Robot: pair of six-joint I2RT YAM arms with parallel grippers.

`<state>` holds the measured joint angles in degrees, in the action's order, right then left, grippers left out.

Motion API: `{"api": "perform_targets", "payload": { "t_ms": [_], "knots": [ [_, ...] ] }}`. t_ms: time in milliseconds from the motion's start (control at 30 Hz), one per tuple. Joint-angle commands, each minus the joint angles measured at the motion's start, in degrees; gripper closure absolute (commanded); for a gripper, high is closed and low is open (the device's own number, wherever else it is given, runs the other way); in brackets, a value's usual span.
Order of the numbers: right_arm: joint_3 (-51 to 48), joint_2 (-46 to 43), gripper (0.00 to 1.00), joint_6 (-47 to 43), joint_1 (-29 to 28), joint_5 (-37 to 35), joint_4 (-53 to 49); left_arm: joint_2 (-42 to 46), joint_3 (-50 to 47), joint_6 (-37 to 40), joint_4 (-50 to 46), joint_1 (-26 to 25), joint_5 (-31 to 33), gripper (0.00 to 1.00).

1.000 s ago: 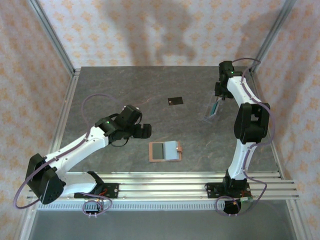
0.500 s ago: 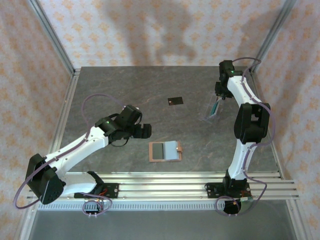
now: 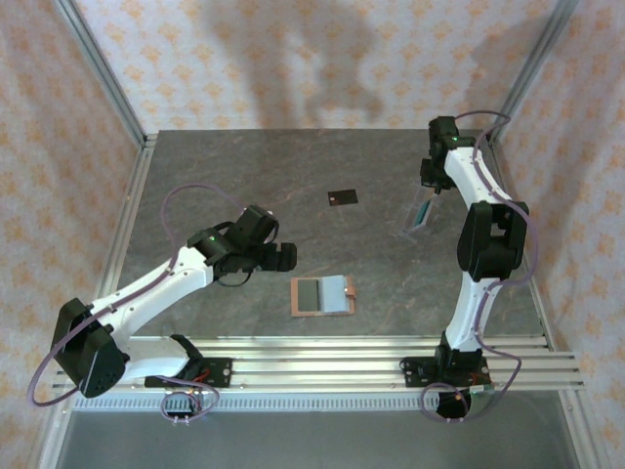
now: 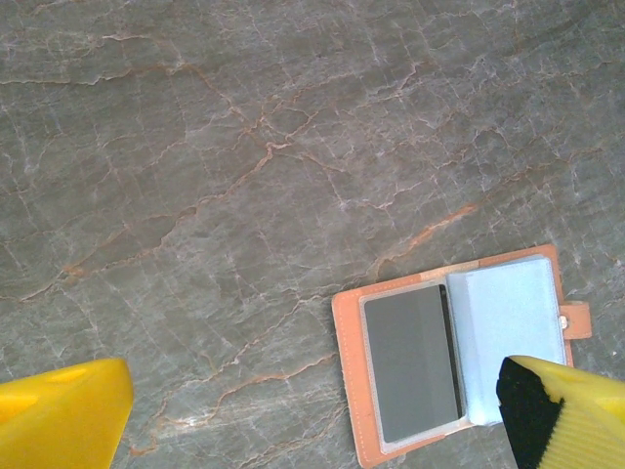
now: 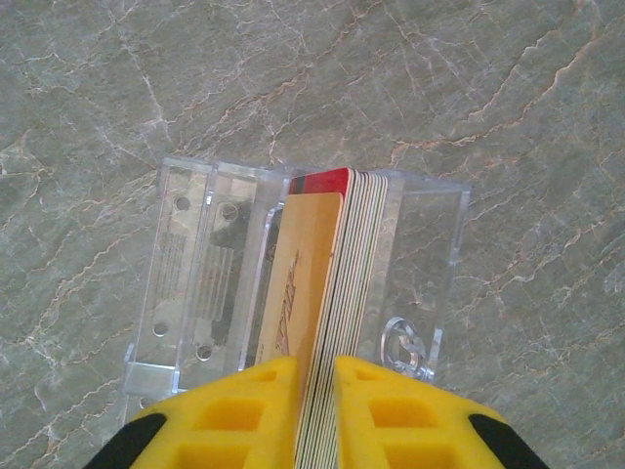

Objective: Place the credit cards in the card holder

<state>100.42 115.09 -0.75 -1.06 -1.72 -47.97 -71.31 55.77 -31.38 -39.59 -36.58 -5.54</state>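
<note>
Grey, veined stone covers the bench [image 3: 225, 176]. Near its front edge lies the tan card holder [image 3: 324, 295], opened flat, with a dark grey pocket on one leaf, a pale blue one on the other, and a small snap tab at the side. A single black card [image 3: 342, 197] lies flat farther back, well apart from the holder. Toward the far right sits a clear plastic case [image 5: 186, 274], its walls flanking the credit cards [image 5: 337, 264], which stand on edge in a stack. The right claw [image 5: 317, 376] is slightly open above that stack, its yellow fingers [image 5: 239, 401] not gripping the cards. The left claw [image 4: 312, 391] is spread wide and holds nothing. It hangs just beside the holder's grey leaf, with bare stone and part of the holder in view between its fingers.
</note>
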Motion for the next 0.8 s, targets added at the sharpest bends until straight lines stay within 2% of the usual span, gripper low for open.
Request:
{"api": "perform_targets", "payload": {
  "t_ms": [0, 67, 300, 400, 533, 667, 767],
  "knots": [
    [1.93, -1.21, 0.82, -0.27, 0.27, -0.31, -2.00, -0.26, 0.85, 1.14, 0.08, 0.54, 0.18, 0.03],
    [2.12, -1.18, 0.77, -0.20, 0.27, -0.52, -2.28, -0.33, 0.91, 1.15, 0.13, 0.54, 0.18, 0.03],
    [3.19, -1.51, 0.44, -0.54, 0.25, -1.49, -4.44, -0.93, 0.91, 1.42, 0.70, 0.54, -0.30, 0.03],
    [3.49, -0.68, 0.33, -1.25, 0.35, -3.09, -5.05, -1.92, 1.04, 1.49, 1.42, 0.54, -0.94, 0.03],
    [4.13, 1.02, 0.29, -0.15, 1.59, 1.08, -6.07, -3.45, 1.20, 1.32, 2.90, 0.54, -1.49, 0.03],
    [0.08, -0.96, 0.31, 3.17, 5.47, 13.40, -0.50, -6.32, 3.80, 1.70, 3.48, 0.54, -2.78, 0.02],
    [1.24, -0.26, 0.35, 2.80, 6.76, 15.20, -0.98, -8.25, 6.03, 2.42, 3.03, 0.54, -3.43, 0.02]
  ]
}}
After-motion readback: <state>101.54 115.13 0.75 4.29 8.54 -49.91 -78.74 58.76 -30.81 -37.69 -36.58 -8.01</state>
